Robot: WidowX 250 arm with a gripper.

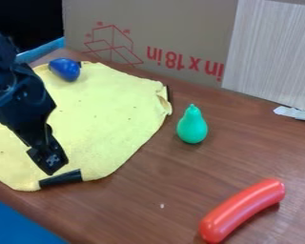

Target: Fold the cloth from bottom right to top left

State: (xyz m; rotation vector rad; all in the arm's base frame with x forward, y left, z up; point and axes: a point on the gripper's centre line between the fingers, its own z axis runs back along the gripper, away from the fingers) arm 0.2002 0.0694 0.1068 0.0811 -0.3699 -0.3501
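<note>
Claw (pixel 51 164) first: where was it, and did it have anything?

> Over the low end of the yellow cloth (pixel 107 112), seen from the camera, right by the dark strip (pixel 61 178) on its bottom edge. Couldn't tell if it was apart or together, tbh. It wasn't clamped on any fabric, but I couldn't tell if it touched the cloth.

OK, so which way did the cloth lie from there?

> Mostly up and away, flat on the worktop (pixel 142 205), with more of it off to the right. Its long axis was hard to call since the left side ran out of view. Only one arm, so no "which is nearer" question. The slanting lower-right edge was what mattered, just to the right of the claw, and I'd guess the fold needed a grip on that, then a lift up and left.

Anything in the way?

> Maybe the blue toy (pixel 65 69). It sat on the cloth up near the top, so a flap could've landed on it or nudged it. The green pear-shaped toy (pixel 192 127) stood upright off the right side, and the red sausage-shaped one (pixel 243 209) lay well apart, lower right. Neither looked like trouble to me.
</note>
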